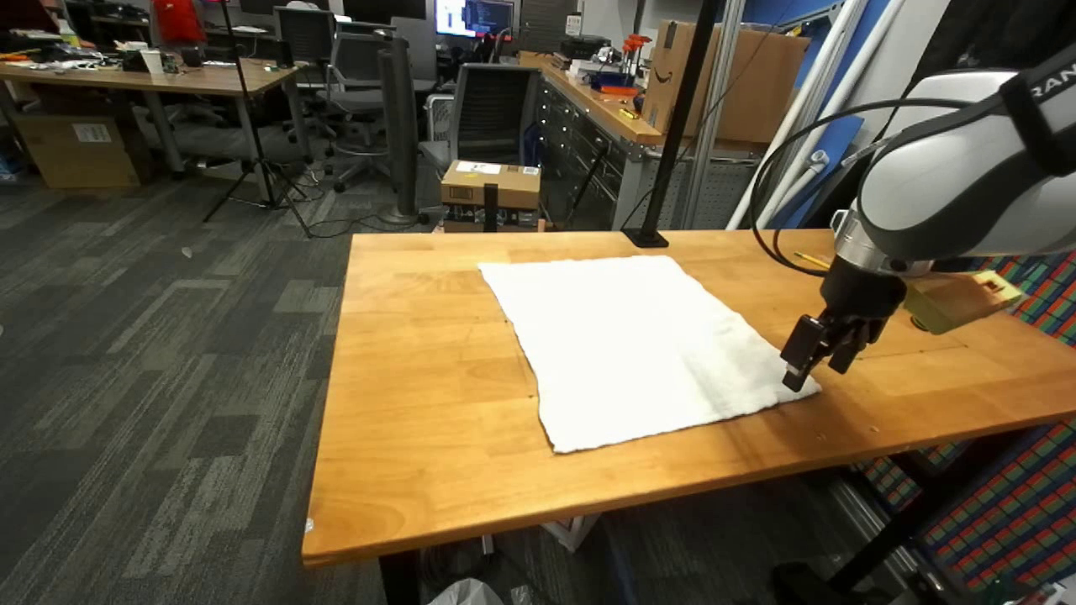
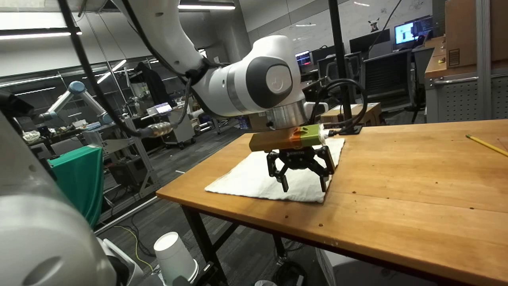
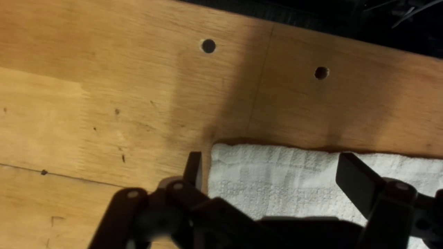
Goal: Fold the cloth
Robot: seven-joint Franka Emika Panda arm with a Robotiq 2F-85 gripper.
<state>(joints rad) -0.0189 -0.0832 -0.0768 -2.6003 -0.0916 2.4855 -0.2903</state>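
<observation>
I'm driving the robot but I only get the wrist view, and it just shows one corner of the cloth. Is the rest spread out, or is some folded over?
Observer: It's spread out. In an exterior view the whole cloth lies open, with no part folded over.
Operator: Okay! Is there anything tall I might bump into?
Observer: Maybe. In both exterior views a black pole stands on the table, near the cloth but not on it.
</observation>
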